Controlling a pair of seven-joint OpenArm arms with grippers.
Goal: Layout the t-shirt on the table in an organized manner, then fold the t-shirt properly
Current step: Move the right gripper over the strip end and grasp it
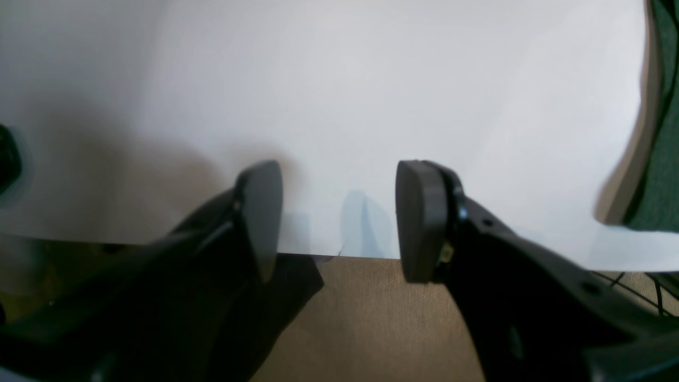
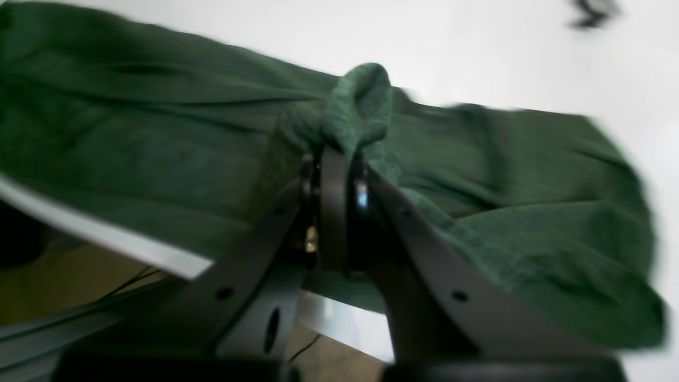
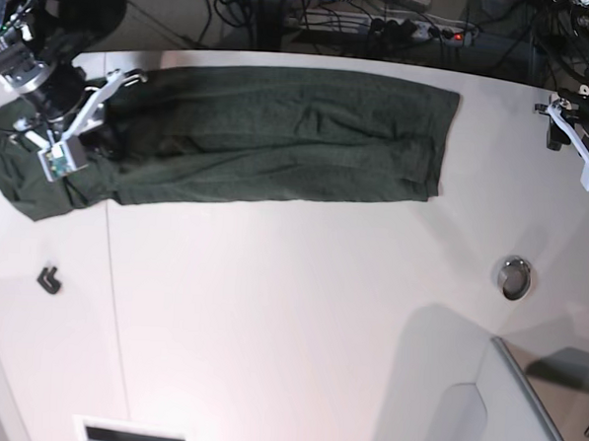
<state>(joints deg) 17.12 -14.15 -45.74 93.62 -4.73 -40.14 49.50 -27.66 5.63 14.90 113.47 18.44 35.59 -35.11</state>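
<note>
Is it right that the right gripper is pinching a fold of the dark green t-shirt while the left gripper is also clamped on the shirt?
Not quite. The right gripper does pinch the t-shirt, but the left gripper is open over the bare table, holding nothing, as the left wrist view shows.

one t-shirt (image 3: 279, 131), one table (image 3: 300, 310), one metal ring (image 3: 515, 278), two grippers

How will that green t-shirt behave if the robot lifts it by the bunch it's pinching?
Likely floppy: the t-shirt bulges in a soft loop above the shut right gripper and creases toward the pinch. It will probably drape and drag rather than lift whole, since most of it lies spread along the table. It looks light, with little chance of slipping from that bunched hold.
</note>
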